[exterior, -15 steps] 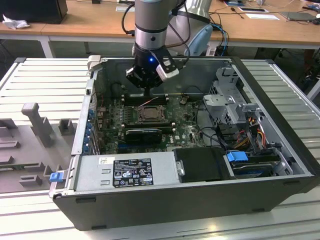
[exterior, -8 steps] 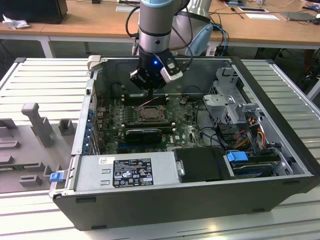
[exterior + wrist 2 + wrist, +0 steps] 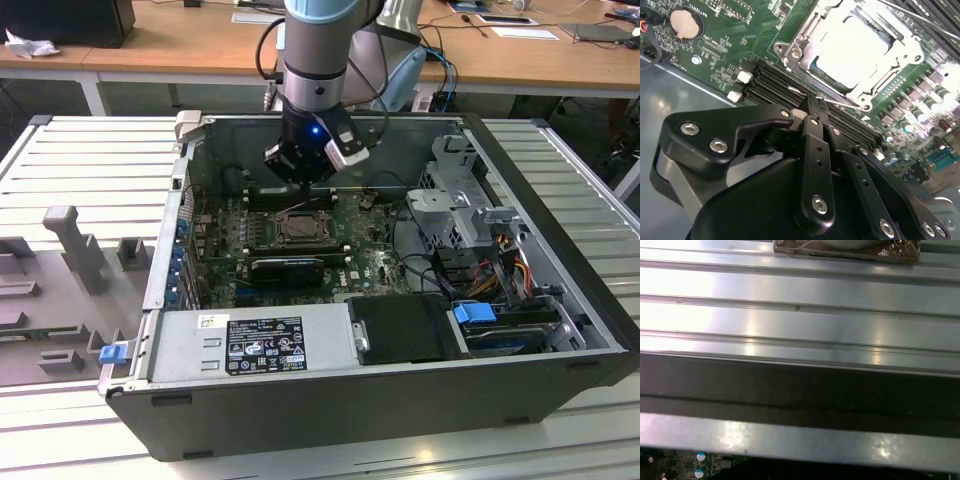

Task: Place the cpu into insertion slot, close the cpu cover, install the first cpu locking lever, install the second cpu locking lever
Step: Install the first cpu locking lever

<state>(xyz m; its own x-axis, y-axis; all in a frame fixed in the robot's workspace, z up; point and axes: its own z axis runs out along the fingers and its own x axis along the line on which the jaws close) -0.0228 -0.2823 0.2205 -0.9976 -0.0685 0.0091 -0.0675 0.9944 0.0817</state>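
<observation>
In the second wrist view the pale silver cpu (image 3: 852,45) lies flat in the insertion slot (image 3: 300,228) on the green board. The silver cpu cover (image 3: 907,47) lies down around it, and the chip shows through its window. A thin wire locking lever (image 3: 842,103) runs along the socket's near edge. Its end is just beside my gripper (image 3: 811,106), whose black fingers are pressed together with nothing seen between them. In the exterior view the gripper (image 3: 300,170) hangs inside the open computer case, just behind the socket.
Black memory slots (image 3: 770,82) run between gripper and socket, and a coin battery (image 3: 682,22) sits nearby. A black card (image 3: 288,268), the power supply (image 3: 250,345), a drive cage (image 3: 460,190) and cables fill the case. Grey fixtures (image 3: 70,240) stand on the ribbed table.
</observation>
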